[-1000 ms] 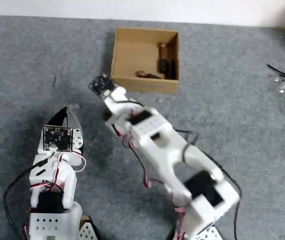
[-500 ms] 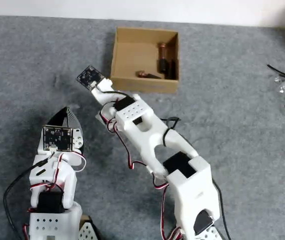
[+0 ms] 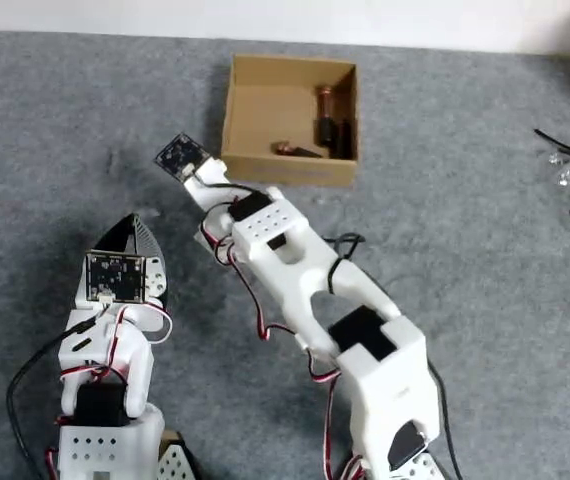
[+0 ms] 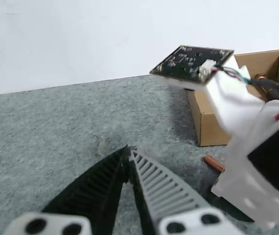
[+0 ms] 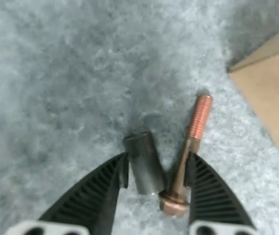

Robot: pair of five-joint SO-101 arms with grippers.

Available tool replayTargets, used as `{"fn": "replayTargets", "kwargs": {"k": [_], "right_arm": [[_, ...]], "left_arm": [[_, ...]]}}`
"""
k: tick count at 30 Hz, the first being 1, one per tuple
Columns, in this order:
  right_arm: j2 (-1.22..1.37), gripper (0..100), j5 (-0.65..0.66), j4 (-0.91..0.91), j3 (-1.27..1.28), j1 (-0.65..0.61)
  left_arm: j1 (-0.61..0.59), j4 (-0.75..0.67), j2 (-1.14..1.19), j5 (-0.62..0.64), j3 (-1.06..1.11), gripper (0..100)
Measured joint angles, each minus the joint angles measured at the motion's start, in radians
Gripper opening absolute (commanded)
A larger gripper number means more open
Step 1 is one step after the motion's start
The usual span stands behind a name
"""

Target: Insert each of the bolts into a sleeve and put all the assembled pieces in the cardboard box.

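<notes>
At the left, our left tool sits well above the grey table with its ribbed fingers drawn together on nothing; we judge it is parked there to leave the other arm room. Further right, our right tool hangs just beside the near left corner of the cardboard box, partly open. One finger stands on either side of a dark sleeve and a copper bolt, which lie side by side on the table, not yet joined. We judge that closing now would pinch both, so it should centre on one. Right again, the box holds assembled pieces near its right wall, so this pair looks like the last
</notes>
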Motion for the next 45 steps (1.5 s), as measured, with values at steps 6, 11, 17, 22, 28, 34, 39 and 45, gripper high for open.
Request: {"fn": "replayTargets", "kwargs": {"k": [6,11,17,22,28,34,39,45], "right_arm": [[-0.006,16.7,0.077,0.000,0.052,-0.061],[0.032,16.7,0.080,-0.003,0.052,-0.068],[0.089,16.6,0.081,0.000,0.018,-0.063],[0.161,11.3,0.084,0.005,-0.035,-0.055],[0.175,0.5,0.084,0.002,-0.068,-0.046],[0.180,0.4,0.086,0.003,-0.072,-0.028],[0.112,0.4,-0.008,0.009,-0.066,0.015],[0.003,0.4,-0.031,0.014,0.037,0.080]], "left_arm": [[0.000,0.000,0.000,0.000,0.000,1],[0.000,0.000,0.000,0.000,0.000,1],[0.000,0.000,0.000,0.000,0.000,1],[0.000,0.000,0.000,0.000,0.000,1],[0.000,0.000,0.000,0.000,0.000,1],[0.000,0.000,0.000,0.000,0.000,1],[0.000,0.000,0.000,0.000,0.000,1],[0.000,0.000,0.000,0.000,0.000,1]]}}
